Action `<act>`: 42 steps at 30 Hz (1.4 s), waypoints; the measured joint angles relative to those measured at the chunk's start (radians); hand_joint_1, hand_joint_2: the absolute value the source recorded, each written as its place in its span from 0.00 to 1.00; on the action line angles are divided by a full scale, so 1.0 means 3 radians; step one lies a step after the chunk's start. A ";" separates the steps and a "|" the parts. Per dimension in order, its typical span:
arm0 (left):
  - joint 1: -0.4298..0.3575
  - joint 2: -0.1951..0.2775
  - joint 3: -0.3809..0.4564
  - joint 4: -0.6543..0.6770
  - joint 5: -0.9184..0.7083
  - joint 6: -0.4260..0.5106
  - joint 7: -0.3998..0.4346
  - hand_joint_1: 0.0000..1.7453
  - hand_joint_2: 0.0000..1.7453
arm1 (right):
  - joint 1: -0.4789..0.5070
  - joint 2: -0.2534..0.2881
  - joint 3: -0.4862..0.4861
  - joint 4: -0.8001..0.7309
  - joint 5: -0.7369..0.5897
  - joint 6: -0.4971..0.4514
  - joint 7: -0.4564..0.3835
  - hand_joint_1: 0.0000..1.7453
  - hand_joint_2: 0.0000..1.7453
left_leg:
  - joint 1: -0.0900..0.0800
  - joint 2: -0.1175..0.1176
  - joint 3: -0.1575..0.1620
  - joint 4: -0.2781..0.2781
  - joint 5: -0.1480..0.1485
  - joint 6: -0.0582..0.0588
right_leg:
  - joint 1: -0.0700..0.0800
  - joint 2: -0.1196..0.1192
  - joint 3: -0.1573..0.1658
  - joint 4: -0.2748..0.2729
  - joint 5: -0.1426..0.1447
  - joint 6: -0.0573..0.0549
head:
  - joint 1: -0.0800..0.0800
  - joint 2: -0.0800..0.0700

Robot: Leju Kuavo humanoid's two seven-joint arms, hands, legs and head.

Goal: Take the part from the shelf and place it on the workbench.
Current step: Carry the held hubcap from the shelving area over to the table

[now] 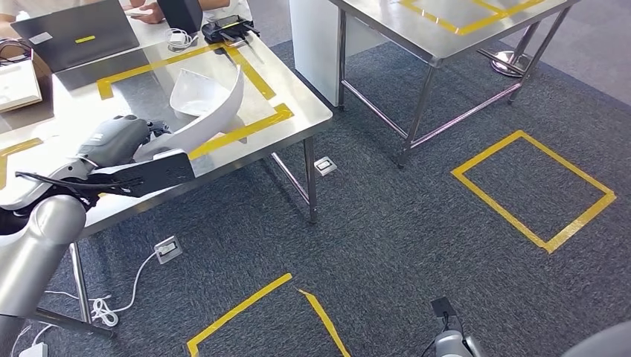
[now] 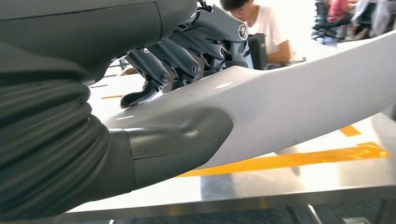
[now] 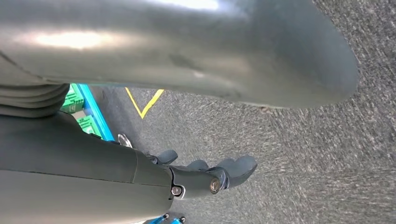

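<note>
Here, part (image 1: pixel 212 111) in left hand (image 1: pixel 123 141).

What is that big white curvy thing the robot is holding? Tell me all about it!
The white part is a smooth, glossy, curved shell, like plastic, shaped like a long strip. The left hand grips one end, thumb under, fingers on top. It hangs just over the steel workbench, above the yellow tape; whether it touches is unclear.

A white part (image 1: pixel 212 111) is held over yellow tape (image 1: pixel 245 71) on the shiny steel tabletop (image 1: pixel 298 108); dark grey speckled carpet (image 1: pixel 387 223) is showing yellow squares.
</note>
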 joint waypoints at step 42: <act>-0.0007 0.0580 0.0158 0.0320 -0.0303 0.0139 0.0319 1.00 1.00 | 0.0007 -0.0023 -0.0004 -0.0006 0.0073 0.0031 0.0009 0.00 0.00 | -0.0022 -0.0066 0.0108 -0.0123 0.0023 0.0073 | 0.0058 -0.0002 -0.0312 0.0826 -0.0455 0.0029 | 0.0031 0.0000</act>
